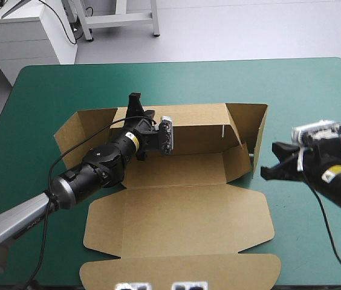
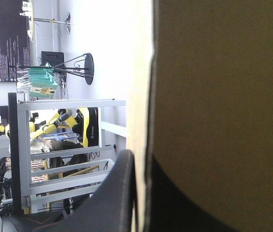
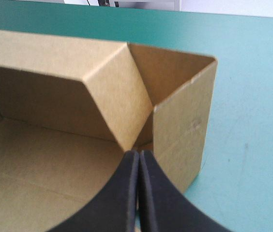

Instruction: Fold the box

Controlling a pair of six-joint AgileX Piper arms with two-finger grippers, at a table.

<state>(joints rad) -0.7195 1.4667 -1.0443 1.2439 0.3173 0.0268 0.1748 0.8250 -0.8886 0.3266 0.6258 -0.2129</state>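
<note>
Left gripper (image 1: 135, 101) clamps box (image 1: 182, 211) far wall; right gripper (image 3: 139, 152) closed, empty, beside box end toward table (image 1: 37, 90) right edge.

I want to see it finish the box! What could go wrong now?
1. The left pincer pinches the box by its back wall; a slip could let that wall flop down.
2. The right pincer, shut, sits by the right wall, whose flap looks untucked; a push might knock it outward.
3. The left wall leans outward and may not stand up.
</note>
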